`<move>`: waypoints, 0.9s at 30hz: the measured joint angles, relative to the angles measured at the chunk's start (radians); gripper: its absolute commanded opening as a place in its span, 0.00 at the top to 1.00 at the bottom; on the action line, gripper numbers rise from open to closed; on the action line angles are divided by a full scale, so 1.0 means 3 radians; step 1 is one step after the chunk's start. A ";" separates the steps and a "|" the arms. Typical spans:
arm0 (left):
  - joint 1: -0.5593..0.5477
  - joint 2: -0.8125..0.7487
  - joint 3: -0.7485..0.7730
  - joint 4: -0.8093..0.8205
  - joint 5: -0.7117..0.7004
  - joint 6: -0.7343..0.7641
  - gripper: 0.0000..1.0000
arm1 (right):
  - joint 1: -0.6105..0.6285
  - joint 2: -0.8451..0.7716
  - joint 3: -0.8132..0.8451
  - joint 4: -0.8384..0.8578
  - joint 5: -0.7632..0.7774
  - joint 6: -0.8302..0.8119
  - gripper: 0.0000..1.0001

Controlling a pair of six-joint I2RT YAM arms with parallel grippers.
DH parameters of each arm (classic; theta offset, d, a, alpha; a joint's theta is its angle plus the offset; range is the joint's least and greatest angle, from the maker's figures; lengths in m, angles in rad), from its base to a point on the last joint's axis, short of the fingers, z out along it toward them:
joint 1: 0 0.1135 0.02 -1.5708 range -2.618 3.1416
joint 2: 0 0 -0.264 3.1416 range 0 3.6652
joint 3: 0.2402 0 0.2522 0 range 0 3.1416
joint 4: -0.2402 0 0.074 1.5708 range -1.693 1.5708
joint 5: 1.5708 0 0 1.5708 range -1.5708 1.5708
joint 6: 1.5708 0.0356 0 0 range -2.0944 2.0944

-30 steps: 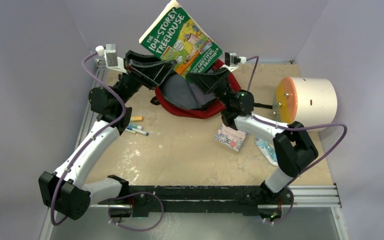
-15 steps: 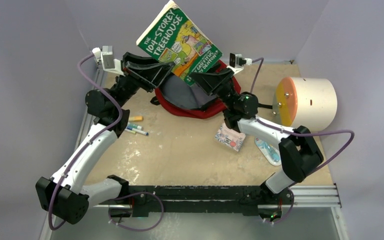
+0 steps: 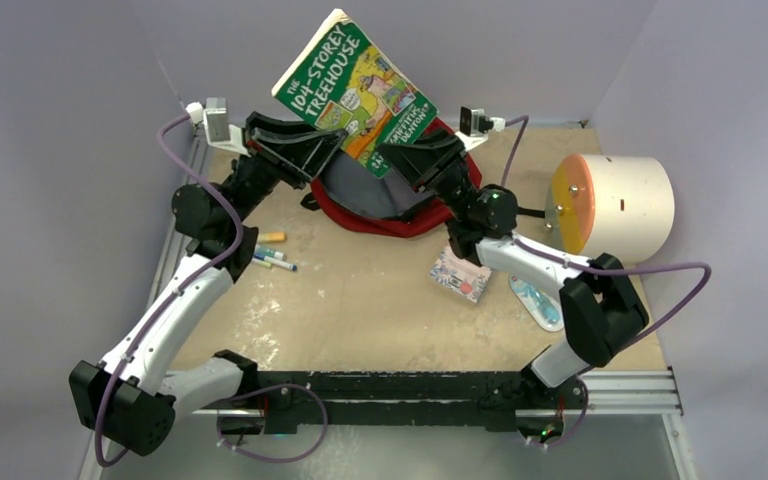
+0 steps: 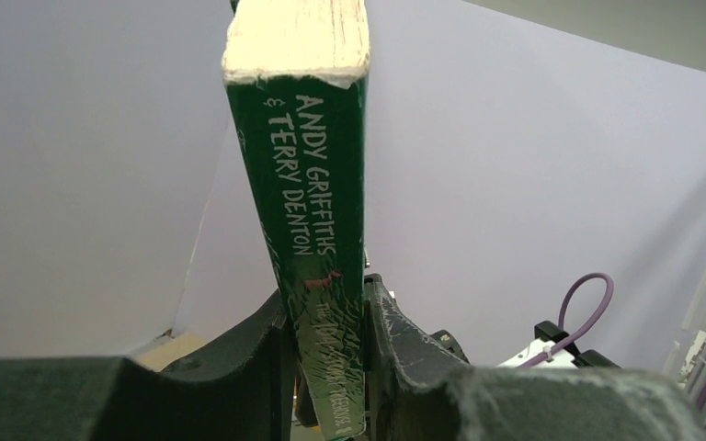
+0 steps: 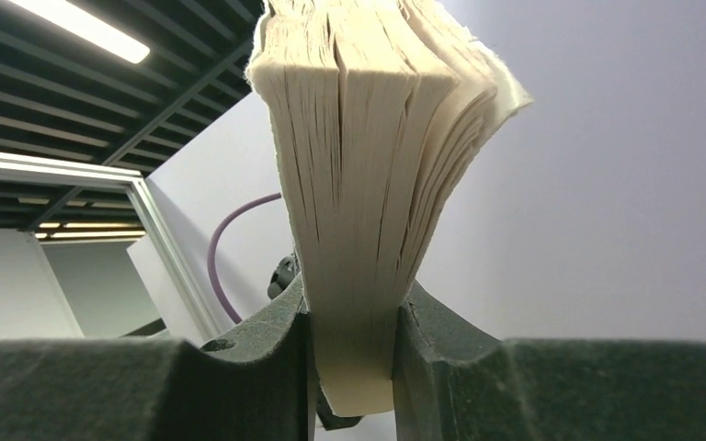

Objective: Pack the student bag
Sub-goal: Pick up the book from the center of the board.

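Top camera looks down from behind; both wrist cameras closely face the book.

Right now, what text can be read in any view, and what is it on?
"THE 104-STOREY TREEHOUSE": front cover of the book, top view.
"ANDY GRIFFITHS & TERRY DENTON": its spine, left wrist view.
Lower spine lettering: lost in glare, unreadable.
Author line at the cover's lower edge: too blurred.
Print on the small packet: too small.

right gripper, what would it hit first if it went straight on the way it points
The book clamped by its page edge between its own fingers; beyond that probably the left gripper, though depth is unclear.
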 measured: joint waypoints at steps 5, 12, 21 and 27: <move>-0.0009 -0.0046 -0.0042 -0.0041 -0.0017 -0.0031 0.99 | 0.0005 -0.0123 -0.0092 -0.0071 -0.0020 -0.0107 1.00; -0.0034 -0.0098 -0.0046 -0.0289 0.0053 -0.0006 0.43 | -0.0045 -0.0459 -0.0356 -0.0201 -0.0053 -0.0366 1.00; -0.0022 -0.0394 -0.0034 -0.0975 0.0243 0.0319 0.36 | -0.0456 -0.1361 -0.0557 -0.0313 -0.0497 -0.0679 1.00; -0.0022 -0.0437 0.0024 -0.1150 0.0782 0.0418 0.37 | -0.0458 -0.1864 -0.0557 -0.0937 -0.1062 -0.1133 1.00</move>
